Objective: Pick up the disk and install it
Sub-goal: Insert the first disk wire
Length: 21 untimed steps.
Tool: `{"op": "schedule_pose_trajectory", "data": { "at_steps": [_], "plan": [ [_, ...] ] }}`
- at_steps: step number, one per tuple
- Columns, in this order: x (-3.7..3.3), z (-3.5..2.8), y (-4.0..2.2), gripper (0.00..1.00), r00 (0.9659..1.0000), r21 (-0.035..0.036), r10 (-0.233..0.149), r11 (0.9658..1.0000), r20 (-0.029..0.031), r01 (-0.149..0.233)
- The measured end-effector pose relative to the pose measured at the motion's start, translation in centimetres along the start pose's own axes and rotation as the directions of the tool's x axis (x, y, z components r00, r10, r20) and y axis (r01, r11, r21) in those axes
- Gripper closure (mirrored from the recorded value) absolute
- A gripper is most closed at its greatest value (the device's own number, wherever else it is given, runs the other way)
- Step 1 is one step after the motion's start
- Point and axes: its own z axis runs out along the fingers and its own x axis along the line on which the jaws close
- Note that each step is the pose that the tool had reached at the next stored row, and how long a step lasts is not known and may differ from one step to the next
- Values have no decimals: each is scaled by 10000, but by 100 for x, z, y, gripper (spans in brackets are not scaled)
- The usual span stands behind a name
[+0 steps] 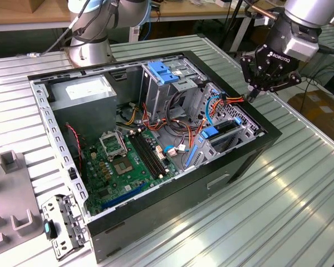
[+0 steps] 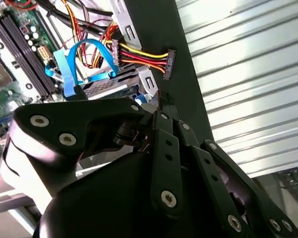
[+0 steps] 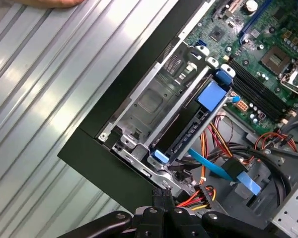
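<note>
One clenched end effector (image 1: 254,90) hangs above the case edge (image 1: 269,127), beside the drive cage (image 1: 234,132).

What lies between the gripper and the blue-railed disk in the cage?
In the exterior view, red, orange and yellow cables cross between the black gripper and the metal blue-railed disk.

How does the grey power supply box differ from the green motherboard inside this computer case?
The power supply is a grey metal box with a white sticker; the motherboard is a flat green board carrying black slots. The power supply stands in a corner of the case, while the motherboard lies flat on its floor. Both sit inside that open black case.
</note>
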Motion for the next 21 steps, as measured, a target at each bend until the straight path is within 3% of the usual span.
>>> {"op": "schedule_pose_trajectory", "data": {
  "at_steps": [3,5,10,12,15,16,17,21],
  "plan": [
    [8,16,-10,89,9974,-8,-725,9974,1,725],
    [15,26,-29,89,9950,-11,-996,9950,2,996],
    [-29,34,-142,89,9934,-13,-1148,9934,3,1148],
    [-69,52,-209,76,9923,-14,-1242,9923,2,1242],
    [-80,102,-237,76,9912,-12,-1325,9912,4,1325],
    [-80,122,-238,76,9889,-12,-1488,9889,-3,1488],
    [-76,138,-244,76,9843,-10,-1764,9843,-9,1764],
    [-71,156,-250,76,9792,-13,-2028,9792,-17,2028]
  ]
}}
